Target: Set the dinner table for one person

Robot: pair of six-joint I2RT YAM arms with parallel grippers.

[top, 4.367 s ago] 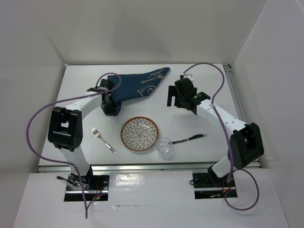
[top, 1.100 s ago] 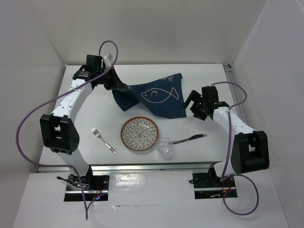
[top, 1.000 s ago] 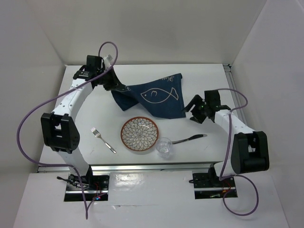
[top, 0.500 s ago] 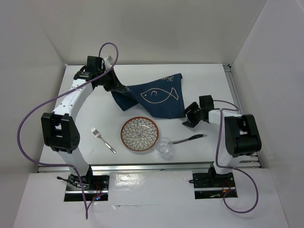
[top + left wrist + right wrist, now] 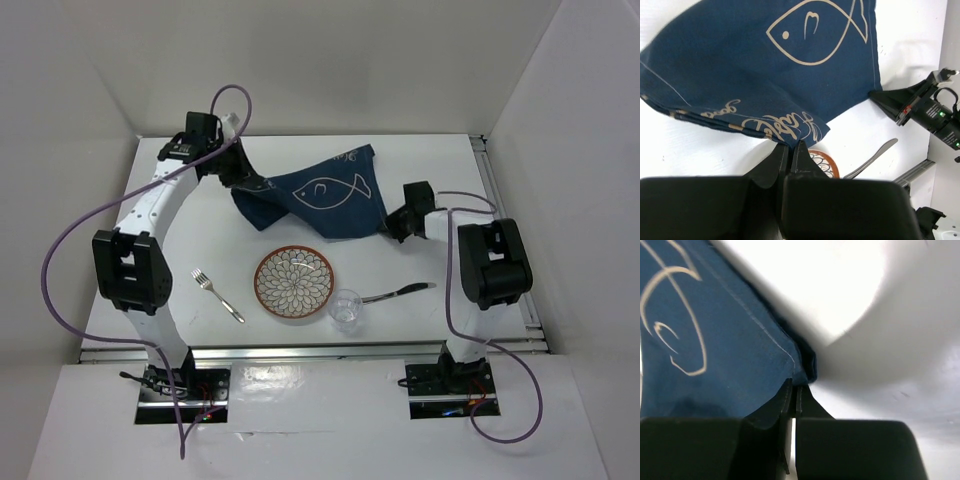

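Note:
The navy blue cloth with a white fish drawing (image 5: 320,195) lies partly lifted on the white dinner table (image 5: 440,165). My left gripper (image 5: 250,184) is shut on the cloth's left corner; in the left wrist view the jaws (image 5: 790,146) pinch a printed hem of the cloth (image 5: 755,65). My right gripper (image 5: 391,226) is shut on the cloth's near right corner; in the right wrist view the fingertips (image 5: 794,386) clamp the stitched corner of the cloth (image 5: 715,340). The cloth droops from the raised left gripper and lies mostly on the table.
A patterned plate with a brown rim (image 5: 293,283) sits in front of the cloth, a clear glass (image 5: 346,310) at its near right. A fork (image 5: 218,295) lies left of the plate and a knife (image 5: 398,292) right of it. An aluminium rail (image 5: 490,180) runs along the right edge.
My right gripper moved down to the cloth's near right corner and went from open to shut on it. The cloth shifted slightly toward the back. The left gripper kept its hold.

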